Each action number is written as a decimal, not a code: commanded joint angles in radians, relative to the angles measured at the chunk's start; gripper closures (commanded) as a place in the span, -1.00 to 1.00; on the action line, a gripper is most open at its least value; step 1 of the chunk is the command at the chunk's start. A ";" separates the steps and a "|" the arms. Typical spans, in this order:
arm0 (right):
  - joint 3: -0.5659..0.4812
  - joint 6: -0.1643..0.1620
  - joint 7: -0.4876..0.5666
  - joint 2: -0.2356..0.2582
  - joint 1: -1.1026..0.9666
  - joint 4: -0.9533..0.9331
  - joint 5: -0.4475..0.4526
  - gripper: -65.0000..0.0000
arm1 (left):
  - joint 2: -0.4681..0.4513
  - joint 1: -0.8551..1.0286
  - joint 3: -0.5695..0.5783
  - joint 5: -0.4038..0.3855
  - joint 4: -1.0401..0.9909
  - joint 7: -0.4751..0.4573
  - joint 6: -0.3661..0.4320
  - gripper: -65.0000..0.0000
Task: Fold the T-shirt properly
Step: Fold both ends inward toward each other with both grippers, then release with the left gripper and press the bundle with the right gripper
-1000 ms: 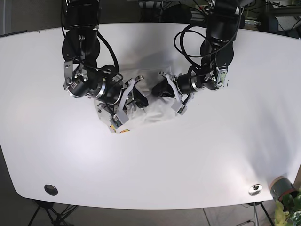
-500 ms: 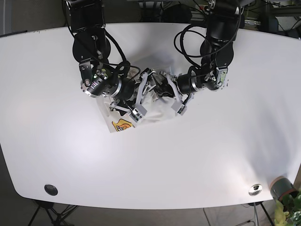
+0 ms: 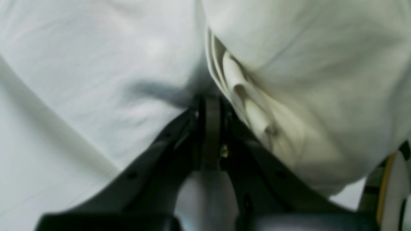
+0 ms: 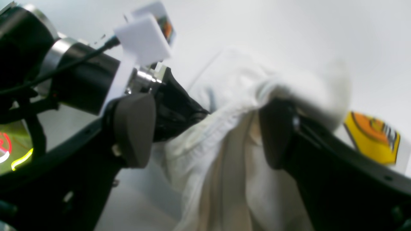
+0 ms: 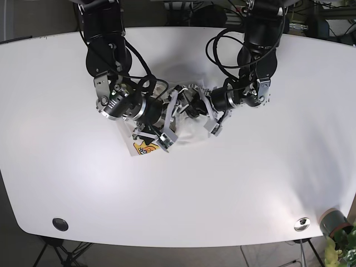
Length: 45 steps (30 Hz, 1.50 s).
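The shirt [image 5: 183, 125] is bunched in a crumpled heap just above centre of the surface [image 5: 250, 183], between the two claws. A yellow-orange print [image 5: 146, 149] is exposed at the heap's 8 o'clock edge, lying flat on the surface.

Right claw [image 4: 205, 134]: seen spread wide in the right wrist view, with a hanging fold of shirt between the pads [image 4: 135, 128]. The fabric is touched by the far pad; no grip is closed on it. In the base view it is placed at the heap's 9 o'clock side [image 5: 167, 119].

Left claw [image 3: 210, 106]: jaws are seen nearly together, tips pressed into a crease of cloth with stacked hem layers at 1 o'clock of the tips. Whether fabric is actually pinched cannot be told. In the base view it is set at the heap's 3 o'clock side [image 5: 194, 105].
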 commanded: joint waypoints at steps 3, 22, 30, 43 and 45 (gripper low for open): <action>-0.054 0.003 0.018 -0.005 0.067 0.023 0.014 -0.48 | -0.008 -0.009 -0.016 0.013 0.077 0.011 0.007 1.00; -0.057 0.014 0.021 -0.003 0.104 0.038 0.023 -0.48 | -0.049 0.115 -0.285 0.015 0.304 0.015 0.005 1.00; 0.010 0.009 0.021 0.000 0.079 0.049 0.023 -0.48 | -0.141 0.146 -0.331 0.015 0.301 0.015 0.005 1.00; 0.104 0.011 0.021 0.020 0.043 0.052 0.023 -0.48 | -0.159 0.158 -0.337 0.015 0.295 0.015 0.004 1.00; 0.102 0.011 0.021 0.020 0.029 0.050 0.020 -0.48 | -0.159 0.166 -0.337 0.015 0.295 0.014 0.004 1.00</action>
